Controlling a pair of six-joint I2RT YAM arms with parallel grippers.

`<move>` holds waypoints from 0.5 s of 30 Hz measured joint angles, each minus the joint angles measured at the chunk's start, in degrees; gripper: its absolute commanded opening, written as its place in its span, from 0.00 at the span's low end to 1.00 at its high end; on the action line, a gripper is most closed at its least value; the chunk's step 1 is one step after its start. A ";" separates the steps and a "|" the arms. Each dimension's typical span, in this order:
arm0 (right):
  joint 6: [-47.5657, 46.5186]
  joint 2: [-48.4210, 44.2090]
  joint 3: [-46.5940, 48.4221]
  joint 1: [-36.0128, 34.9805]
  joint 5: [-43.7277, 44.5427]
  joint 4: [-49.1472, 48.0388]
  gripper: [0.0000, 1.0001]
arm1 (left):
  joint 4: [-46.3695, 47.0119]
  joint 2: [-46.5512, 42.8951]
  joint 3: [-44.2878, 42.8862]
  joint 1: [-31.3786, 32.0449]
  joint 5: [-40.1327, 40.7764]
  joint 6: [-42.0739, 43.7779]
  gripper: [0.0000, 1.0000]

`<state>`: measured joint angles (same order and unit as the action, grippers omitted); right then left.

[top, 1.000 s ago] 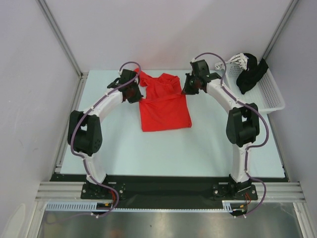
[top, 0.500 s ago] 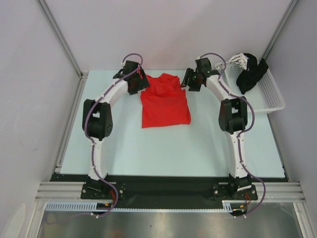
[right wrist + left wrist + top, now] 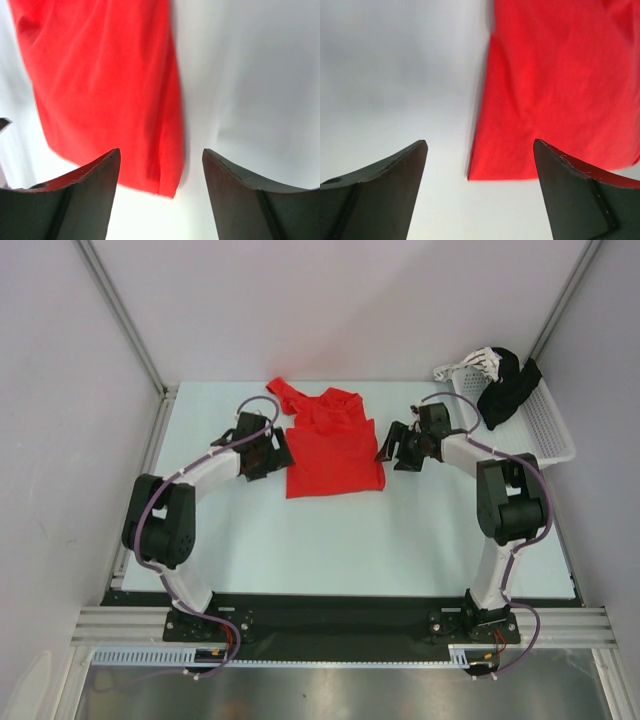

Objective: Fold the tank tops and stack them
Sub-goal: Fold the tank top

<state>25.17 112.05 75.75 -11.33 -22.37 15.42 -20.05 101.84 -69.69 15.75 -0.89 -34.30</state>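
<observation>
Tank top point(image 3: 333, 450): red, thin, judged limp and light, flat on worktop point(image 3: 300, 540); pinch side edges; left hand point(image 3: 276, 452) and right hand point(image 3: 392, 448) wide, empty.

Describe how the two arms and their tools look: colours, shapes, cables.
Both the left arm and the right arm are white, with bulky black joint housings. A thin purplish cable loops along each arm. The left tool and the right tool are black, each with two broad, tapering fingers.
</observation>
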 measured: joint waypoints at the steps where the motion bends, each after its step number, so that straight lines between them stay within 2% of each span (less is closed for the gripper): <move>1: -0.26 -1.25 -1.73 -0.17 -0.72 -0.90 0.73 | 1.14 -1.44 2.69 0.90 -0.39 -0.13 0.92; 6: -1.55 -2.54 -5.90 -1.42 -2.58 -2.45 0.70 | 4.44 -2.84 10.05 4.46 -2.34 -0.17 0.89; 10: -1.95 -2.54 -7.50 -3.56 -1.81 -2.14 0.68 | 5.46 -2.86 12.72 4.85 -2.75 -0.20 0.86; 12: -1.86 -2.54 -8.04 -4.46 -1.57 -2.14 0.59 | 6.47 -3.08 13.14 4.81 -2.75 -0.24 0.83; 13: -1.79 -2.54 -8.13 -4.94 -1.29 -2.16 0.48 | 6.93 -3.08 13.46 4.81 -2.78 -0.24 0.77; 15: -1.49 -2.25 -8.26 -5.38 -0.83 -1.97 0.41 | 7.52 -3.04 13.68 4.79 -2.93 -0.46 0.65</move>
<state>23.68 109.80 67.48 -16.71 -23.20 13.45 -12.53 98.80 -56.01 20.53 -3.81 -34.76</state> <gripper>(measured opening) 0.474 0.760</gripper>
